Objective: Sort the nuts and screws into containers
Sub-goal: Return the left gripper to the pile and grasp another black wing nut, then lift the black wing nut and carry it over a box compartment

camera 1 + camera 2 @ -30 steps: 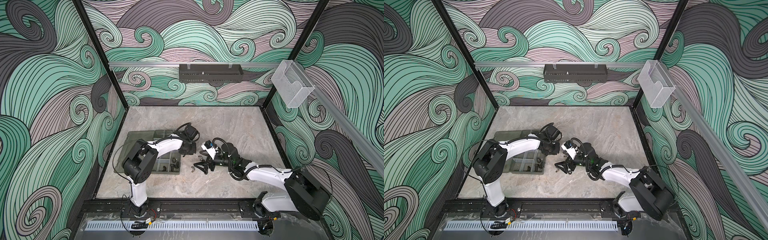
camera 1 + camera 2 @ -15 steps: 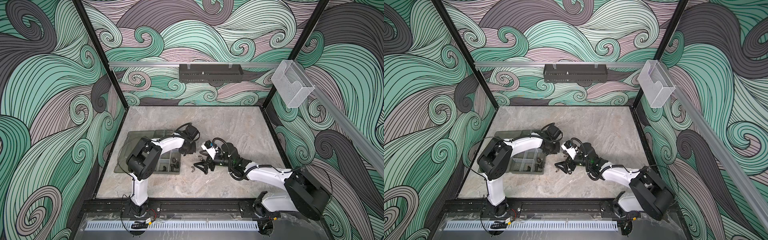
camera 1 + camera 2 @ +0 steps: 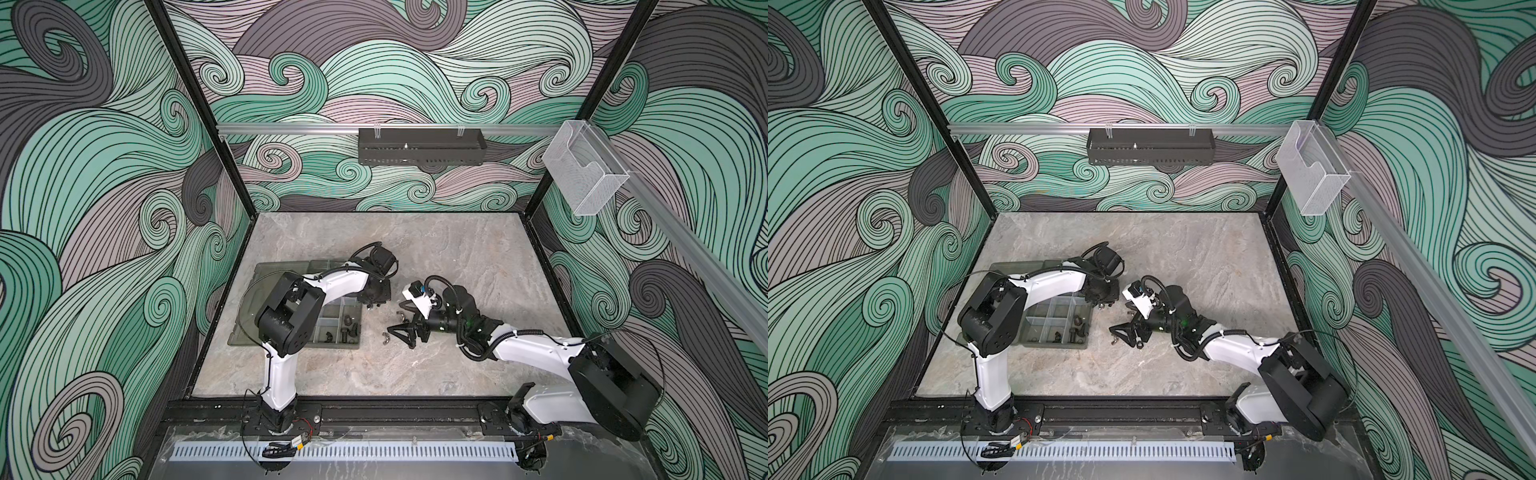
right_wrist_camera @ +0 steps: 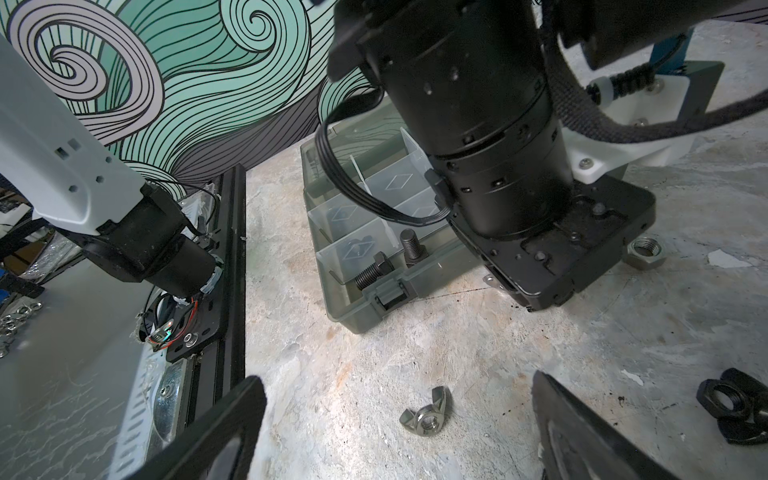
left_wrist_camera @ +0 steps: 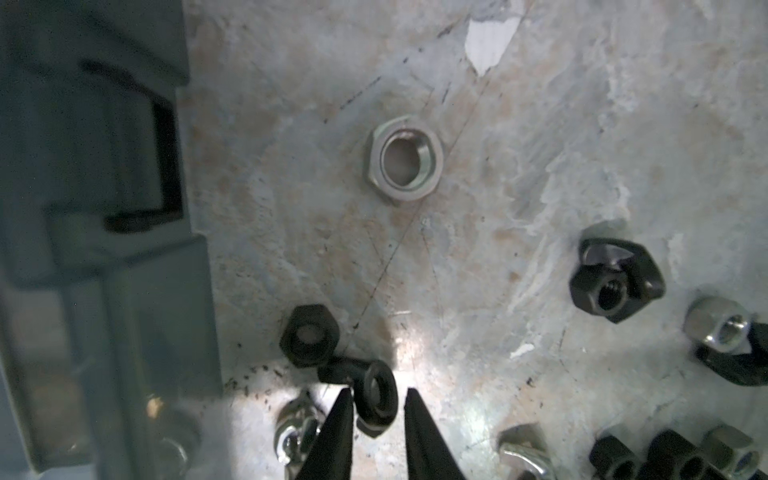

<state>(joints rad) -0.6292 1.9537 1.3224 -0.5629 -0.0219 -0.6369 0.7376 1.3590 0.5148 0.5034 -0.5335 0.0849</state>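
In the left wrist view my left gripper [image 5: 377, 390] stands narrowly open around a black nut [image 5: 376, 401] lying on the table. One finger touches the nut and a thin gap shows at the other. Black nuts [image 5: 309, 336] and a silver nut [image 5: 401, 160] lie nearby. In both top views this gripper [image 3: 371, 306] [image 3: 1104, 305] is just right of the containers [image 3: 332, 341] [image 3: 1054, 344], which hold several screws [image 4: 374, 270]. My right gripper [image 4: 399, 386] [image 3: 405, 332] is wide open over a silver wing nut [image 4: 426, 417].
The organizer's lid [image 3: 266, 282] lies open to the left. More black nuts [image 4: 727, 399] and a silver nut [image 4: 645, 251] are scattered between the two grippers. A black perforated tray [image 3: 422, 146] and a white wire-mesh holder [image 3: 584, 172] hang on the walls.
The left arm's elbow has swung right, toward the middle, while its gripper stayed beside the organizer's right edge. The right arm has not moved.
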